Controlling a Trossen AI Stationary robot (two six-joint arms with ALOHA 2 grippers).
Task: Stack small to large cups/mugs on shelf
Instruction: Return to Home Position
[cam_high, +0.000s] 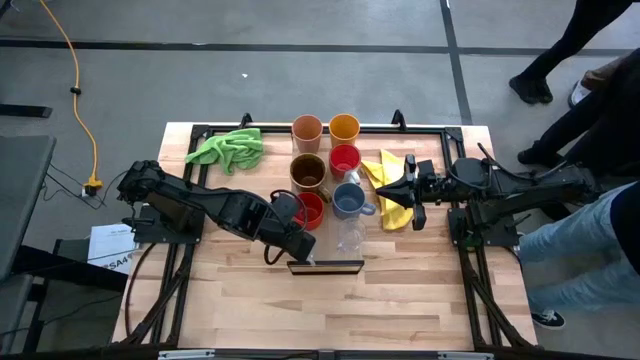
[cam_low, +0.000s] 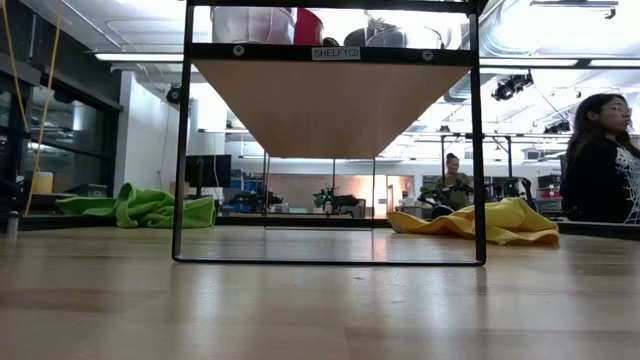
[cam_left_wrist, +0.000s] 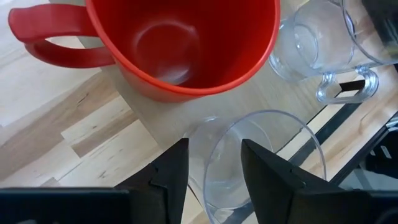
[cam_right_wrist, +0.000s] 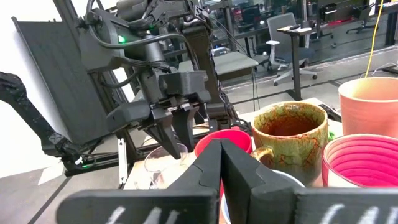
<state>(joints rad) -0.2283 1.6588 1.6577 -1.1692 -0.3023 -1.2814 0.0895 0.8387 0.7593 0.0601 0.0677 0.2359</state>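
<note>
The shelf (cam_high: 325, 266) carries a peach tumbler (cam_high: 307, 128), an orange tumbler (cam_high: 344, 127), a brown mug (cam_high: 308, 171), two red mugs (cam_high: 344, 159) (cam_high: 310, 208), a grey-blue mug (cam_high: 348, 200) and a clear glass (cam_high: 350, 237). My left gripper (cam_high: 303, 250) is at the shelf's front edge, part open around a second clear glass (cam_left_wrist: 261, 162) beside the near red mug (cam_left_wrist: 186, 43). My right gripper (cam_high: 383, 192) is shut and empty. It hovers over the yellow cloth (cam_high: 392, 178), level with the grey-blue mug. My left gripper is part open around the clear glass's rim wall (cam_left_wrist: 202, 140), one finger (cam_left_wrist: 267, 168) inside the glass and one (cam_left_wrist: 171, 171) outside. The fingers come from above, pointing down. The glass is upright, and in the low view (cam_low: 250, 22) its base looks level with the shelf top.
A green cloth (cam_high: 227, 148) lies at the table's far left and the yellow cloth at the far right. The shelf's black frame legs (cam_low: 182, 150) stand on the wooden tabletop (cam_high: 400, 310). People stand and sit past the table's right side (cam_high: 590, 120).
</note>
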